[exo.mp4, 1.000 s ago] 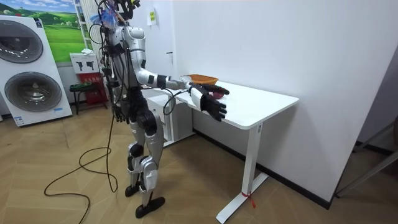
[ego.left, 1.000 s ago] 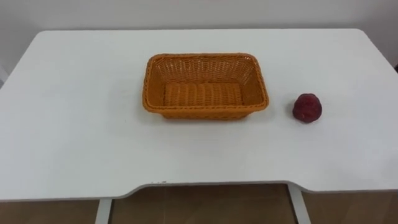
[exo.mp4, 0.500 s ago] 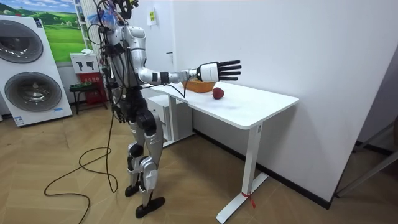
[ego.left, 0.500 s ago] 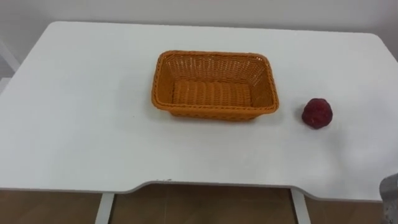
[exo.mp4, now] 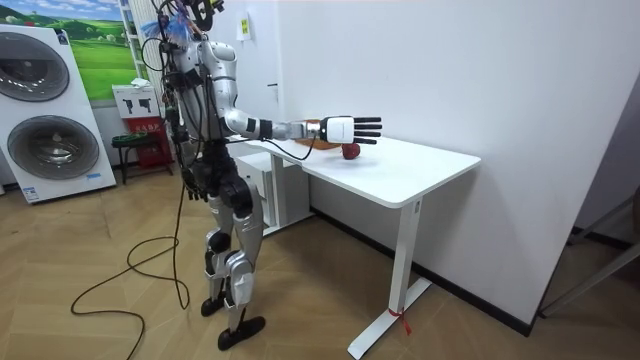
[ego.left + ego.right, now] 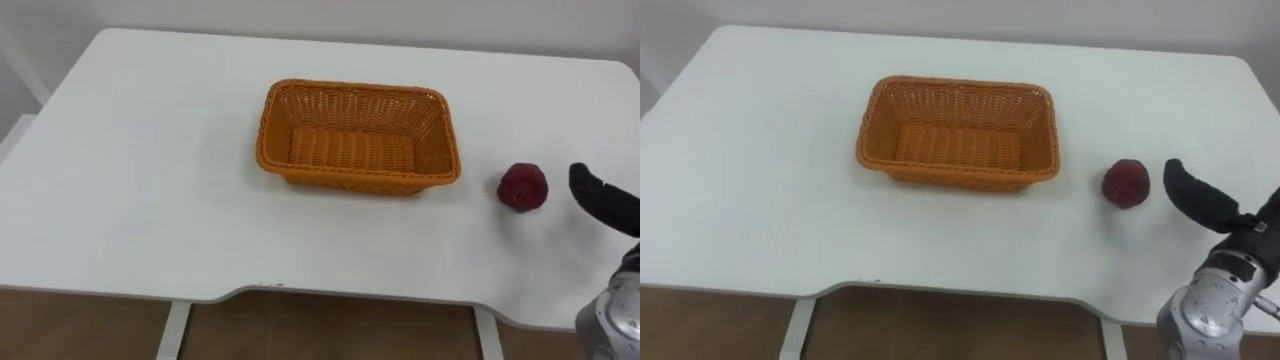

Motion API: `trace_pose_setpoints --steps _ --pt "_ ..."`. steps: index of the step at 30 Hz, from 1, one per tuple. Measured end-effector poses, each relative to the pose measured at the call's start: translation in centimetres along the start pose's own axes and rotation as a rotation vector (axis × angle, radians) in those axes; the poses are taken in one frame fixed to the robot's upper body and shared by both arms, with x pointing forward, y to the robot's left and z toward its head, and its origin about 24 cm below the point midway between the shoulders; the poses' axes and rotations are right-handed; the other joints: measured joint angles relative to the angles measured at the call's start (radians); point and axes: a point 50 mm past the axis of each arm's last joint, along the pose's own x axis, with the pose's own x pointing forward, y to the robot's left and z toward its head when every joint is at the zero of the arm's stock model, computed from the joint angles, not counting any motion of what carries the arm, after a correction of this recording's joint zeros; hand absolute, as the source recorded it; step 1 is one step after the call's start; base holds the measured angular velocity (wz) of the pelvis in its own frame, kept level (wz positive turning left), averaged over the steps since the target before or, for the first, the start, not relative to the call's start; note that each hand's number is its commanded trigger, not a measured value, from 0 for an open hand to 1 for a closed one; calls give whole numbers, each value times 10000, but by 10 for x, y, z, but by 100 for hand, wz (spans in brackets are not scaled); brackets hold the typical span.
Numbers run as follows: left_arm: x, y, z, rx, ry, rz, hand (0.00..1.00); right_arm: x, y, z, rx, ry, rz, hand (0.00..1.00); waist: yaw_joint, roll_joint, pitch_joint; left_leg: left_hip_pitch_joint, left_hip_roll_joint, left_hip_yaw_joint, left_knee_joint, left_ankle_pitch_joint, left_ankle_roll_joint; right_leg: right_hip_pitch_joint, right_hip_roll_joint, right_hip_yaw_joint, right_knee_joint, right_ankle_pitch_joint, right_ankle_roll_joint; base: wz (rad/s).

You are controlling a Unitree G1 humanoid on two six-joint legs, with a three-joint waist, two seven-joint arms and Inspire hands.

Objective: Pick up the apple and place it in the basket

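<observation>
Apple (image 6: 523,187) — dark red, likely firm, smooth, light and prone to rolling; it lies on the white table (image 6: 150,200), right of the basket (image 6: 355,88) and outside it. My right hand (image 6: 1202,204) hovers near it, fingers straight and spread, holding nothing — best taken round the widest part, I judge.

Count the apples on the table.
1: the apple lies on the table, right of the basket and apart from it; the open right hand is beside it, not touching.
</observation>
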Motion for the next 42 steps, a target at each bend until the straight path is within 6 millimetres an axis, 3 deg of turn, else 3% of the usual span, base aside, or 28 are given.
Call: trace_pose_setpoints --steps 12,22,31,36,42 --pt "0 0 -1 451 -6 -410 0 7 2 -12 -688 627 1631 0 275 -83 -10 7 -5 -18 22 6 2 23 -17 -30 12 3 -6 0" --pt "1 -1 0 461 -29 -640 0 11 10 -9 -657 501 2229 0 252 -220 74 62 -5 -28 17 6 2 94 -23 -73 -6 3 -5 0" --pt "1 1 2 520 1 -764 0 23 10 -18 -1467 951 2547 0 274 -249 61 39 -16 -140 42 9 -2 110 -25 -150 -5 3 -6 2" --pt "3 7 1 770 99 -622 0 30 11 -31 -2055 1631 2656 0 267 -325 9 84 -29 -293 160 9 -2 227 -29 -301 -6 4 -6 9" --pt "2 8 -2 920 248 -867 0 31 12 -39 -2617 1999 3068 0 467 -259 39 68 -53 -436 232 13 -9 341 -36 -399 -12 3 -6 5"
